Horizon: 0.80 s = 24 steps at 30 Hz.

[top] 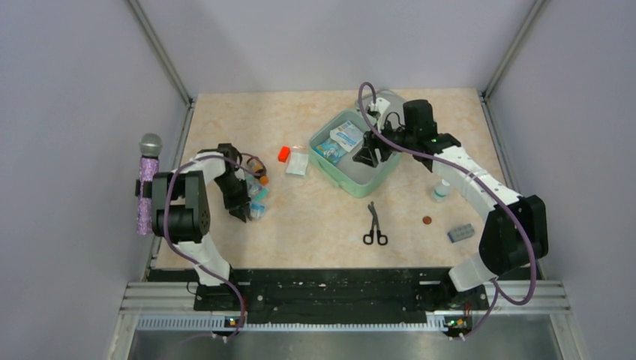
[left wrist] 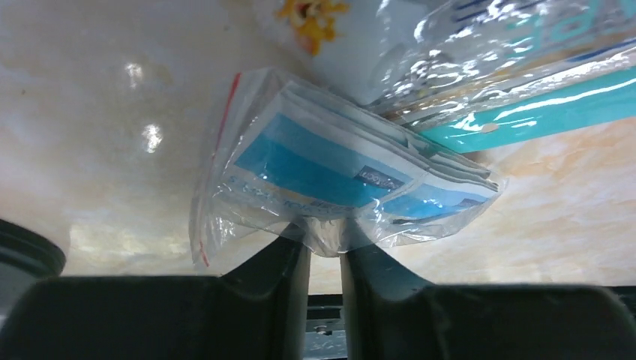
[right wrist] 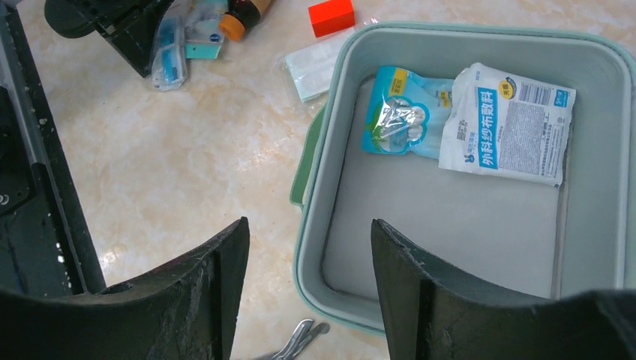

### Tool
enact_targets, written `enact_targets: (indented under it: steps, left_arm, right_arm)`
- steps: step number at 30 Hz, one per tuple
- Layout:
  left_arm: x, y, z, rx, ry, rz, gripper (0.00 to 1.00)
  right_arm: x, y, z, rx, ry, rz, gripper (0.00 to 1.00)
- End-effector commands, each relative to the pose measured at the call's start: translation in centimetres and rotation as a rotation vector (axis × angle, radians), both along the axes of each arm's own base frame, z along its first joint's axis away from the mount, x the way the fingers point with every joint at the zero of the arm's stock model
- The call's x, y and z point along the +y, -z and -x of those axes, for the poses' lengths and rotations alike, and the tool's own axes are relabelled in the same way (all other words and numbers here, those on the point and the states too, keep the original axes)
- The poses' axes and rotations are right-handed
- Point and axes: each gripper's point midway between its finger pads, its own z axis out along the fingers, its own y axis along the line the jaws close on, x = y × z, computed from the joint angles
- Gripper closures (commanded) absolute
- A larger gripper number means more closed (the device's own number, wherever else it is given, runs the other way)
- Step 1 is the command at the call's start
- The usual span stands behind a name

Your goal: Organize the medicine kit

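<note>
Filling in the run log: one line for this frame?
left gripper shut on zip bag | right gripper open above box | scissors outside box

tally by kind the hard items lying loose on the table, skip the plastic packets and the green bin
bottles: 2
scissors: 1
red box: 1
grey block: 1
brown disc: 1
total: 6
</note>
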Motion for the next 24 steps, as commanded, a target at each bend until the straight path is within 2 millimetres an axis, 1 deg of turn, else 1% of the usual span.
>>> enact_targets:
  steps: [1,3,4,6,8,11,13,15,17,18,21,23,24]
  left_arm:
    - [-1.4,-0.3,-3.4,-0.131,0.067,0.091,0.84]
    - [-2.1,-1.4,-3.5,-0.162,0.11,0.117,0.98]
    - [-2.5,-1.9,-3.4,-0.175,0.129,0.129,1.0]
    - [-2.8,-3.0,-3.1,-0.204,0.174,0.152,1.0]
    - [-4.0,-4.1,-2.5,-0.236,0.256,0.179,1.0]
    - [-5.0,-6.0,-2.5,-0.346,0.402,0.189,1.0]
    - [-6.4,-7.6,-3.1,-0.462,0.544,0.234,1.0]
    - [-7.7,-9.4,-4.3,-0.578,0.694,0.25,1.0]
    - [-9.2,-11.0,-5.5,-0.677,0.841,0.275,1.0]
    - [-10.1,-11.7,-5.7,-0.716,0.92,0.306,1.0]
    - [-12.8,-13.4,-6.5,-0.815,1.158,0.364,1.0]
    - [-14.1,-14.2,-7.8,-0.863,1.268,0.338,1.0]
    - [-14.8,-14.6,-8.6,-0.888,1.295,0.326,1.0]
  right_arm:
    - [-0.4,-1.7,-0.2,-0.074,0.009,-0.003,0.4]
    - [-0.5,-1.9,-0.2,-0.079,0.008,0.002,0.4]
    - [-0.5,-1.9,-0.2,-0.083,0.004,0.005,0.4]
    - [-0.6,-2.0,-0.1,-0.089,0.0,0.016,0.4]
    - [-0.8,-2.1,-0.2,-0.095,0.0,0.029,0.4]
    - [-1.0,-2.1,-0.1,-0.103,-0.001,0.044,0.4]
    - [-1.2,-2.1,0.0,-0.104,0.0,0.046,0.4]
    - [-1.2,-1.9,0.1,-0.098,-0.01,0.041,0.4]
    - [-0.9,-1.7,0.3,-0.084,-0.034,0.024,0.4]
    - [-0.5,-1.8,0.5,-0.076,-0.054,0.008,0.4]
    - [0.6,-2.6,0.6,-0.06,-0.102,-0.056,0.4]
    - [1.5,-3.5,0.1,-0.037,-0.117,-0.111,0.38]
    - [2.1,-3.9,-0.2,-0.015,-0.119,-0.144,0.37]
